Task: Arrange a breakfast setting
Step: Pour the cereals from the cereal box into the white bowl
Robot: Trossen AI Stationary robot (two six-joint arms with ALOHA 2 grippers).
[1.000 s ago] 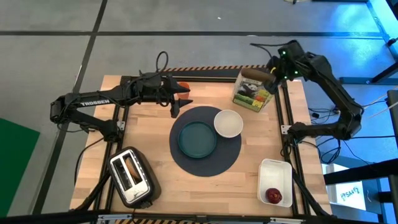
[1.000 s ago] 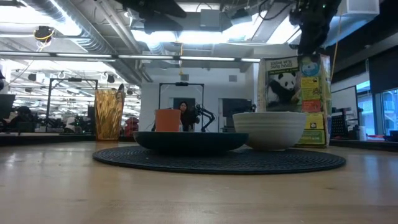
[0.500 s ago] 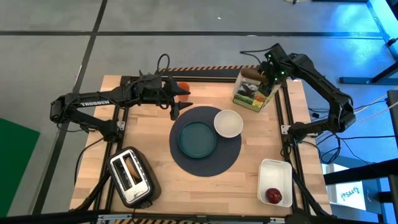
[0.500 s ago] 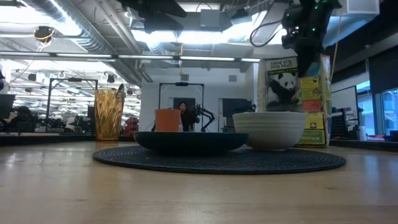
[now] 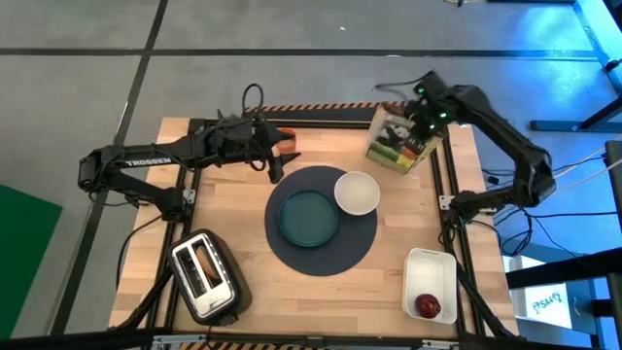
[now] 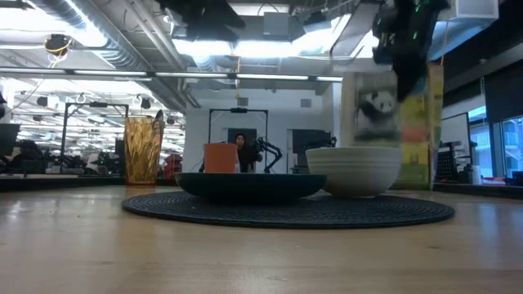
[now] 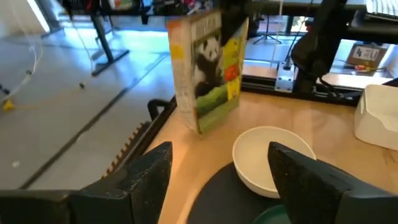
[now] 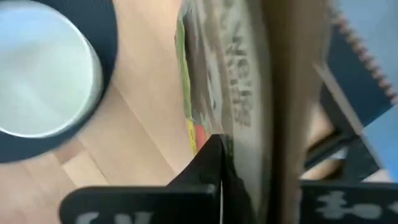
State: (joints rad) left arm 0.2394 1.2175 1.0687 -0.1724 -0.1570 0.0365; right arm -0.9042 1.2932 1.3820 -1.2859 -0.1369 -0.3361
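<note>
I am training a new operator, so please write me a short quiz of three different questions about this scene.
1. True or false: the white bowl lies on the dark-blue mat.
2. What does the right end effector grip? A) panda cereal box B) toaster C) teal plate
3. Fill in: the red fruit lies in the white ____.

Key: 1 true; 2 A; 3 tray.

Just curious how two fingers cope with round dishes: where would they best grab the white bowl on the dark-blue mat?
Probably the rim of the round white bowl, pinched from above, one finger inside, on the side away from the round teal plate: it sits upright, open, empty, likely too wide to span.
</note>
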